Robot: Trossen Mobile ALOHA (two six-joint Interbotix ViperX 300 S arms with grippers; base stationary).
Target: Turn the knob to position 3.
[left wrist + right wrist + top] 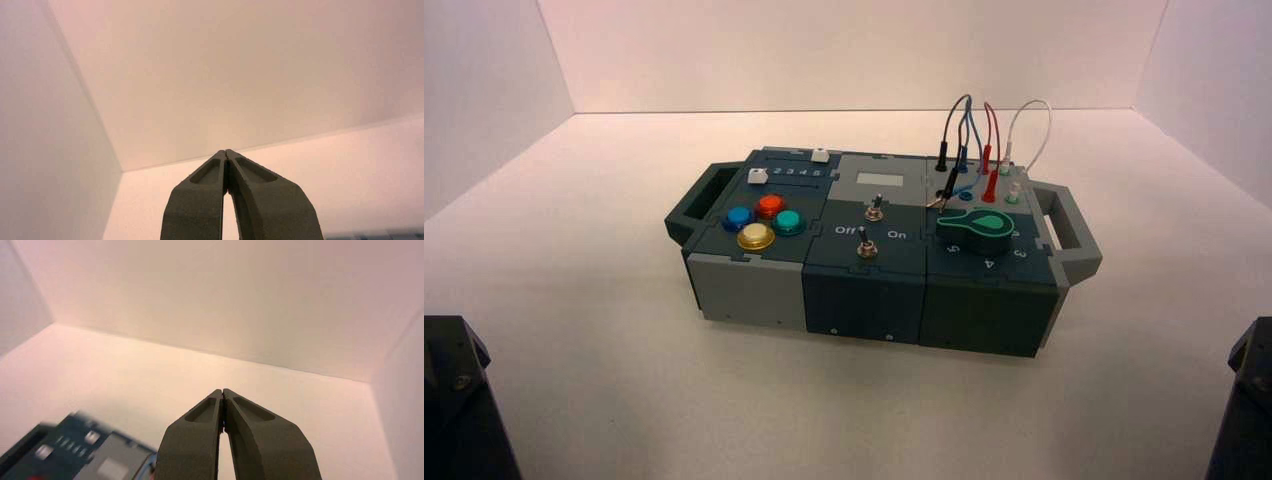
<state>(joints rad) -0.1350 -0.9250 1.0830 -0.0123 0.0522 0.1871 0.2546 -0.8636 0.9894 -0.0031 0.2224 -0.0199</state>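
High view shows the box (754,290), a long body of dark teal and grey plastic blocks with a handle at each end, standing a little turned on the matte white floor of the booth. The knob (977,224), a teardrop of dark green plastic with a lighter teal outline, lies flat on the right block of the box, just in front of the thin wires (969,125) that loop up from their plugs. Its pointed tip seems to aim toward the left side; I cannot read the exact position. The white numeral 3 (1020,254) is printed at the near right of the dial arc.

Both arms wait low at the near corners, well apart from the box. The left gripper (226,153) is clenched on nothing, its smooth grey fingers meeting at the tips. The right gripper (222,392) is the same, closed and empty.

I judge that the right arm is the better one for this step. It should first release its fingers, come down from above, take the knob across its flat sides, and rotate until the tip meets the 3, keeping away from the wires behind.
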